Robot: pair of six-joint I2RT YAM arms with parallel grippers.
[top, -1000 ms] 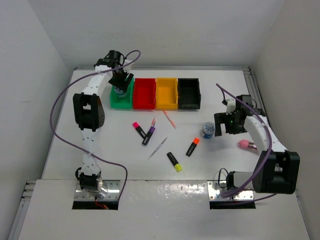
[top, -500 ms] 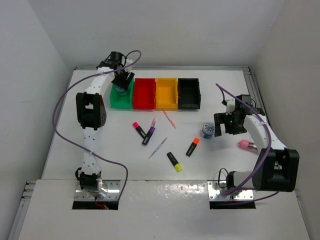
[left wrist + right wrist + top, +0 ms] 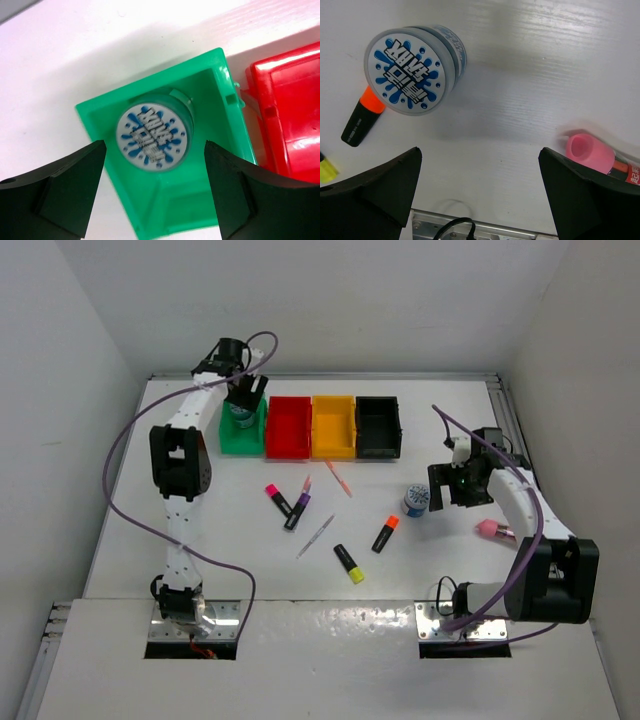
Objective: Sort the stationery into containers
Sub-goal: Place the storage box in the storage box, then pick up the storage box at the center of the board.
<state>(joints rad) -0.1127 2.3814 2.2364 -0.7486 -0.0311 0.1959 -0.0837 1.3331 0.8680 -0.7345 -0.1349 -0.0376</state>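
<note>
Green (image 3: 240, 443), red (image 3: 288, 427), yellow-orange (image 3: 333, 427) and black (image 3: 378, 427) bins stand in a row at the back. A blue-white roll (image 3: 153, 136) lies in the green bin (image 3: 165, 210). My left gripper (image 3: 243, 398) hangs open above it, not touching it (image 3: 154, 165). The second roll (image 3: 416, 500) stands on the table, left of my open, empty right gripper (image 3: 452, 485). In the right wrist view the roll (image 3: 412, 67) is ahead and to the left of that gripper (image 3: 480, 152), with the pink block (image 3: 590, 152) to the right.
Highlighters lie mid-table: pink cap (image 3: 277, 498), purple cap (image 3: 297, 510), orange cap (image 3: 386, 533), yellow cap (image 3: 349, 563). A pink pen (image 3: 339, 480) and a grey pen (image 3: 316, 536) lie among them. The pink block (image 3: 489, 529) lies near the right arm.
My left gripper has shifted slightly toward the far edge over the green bin, and the roll stays in the bin. The right arm has barely moved.
</note>
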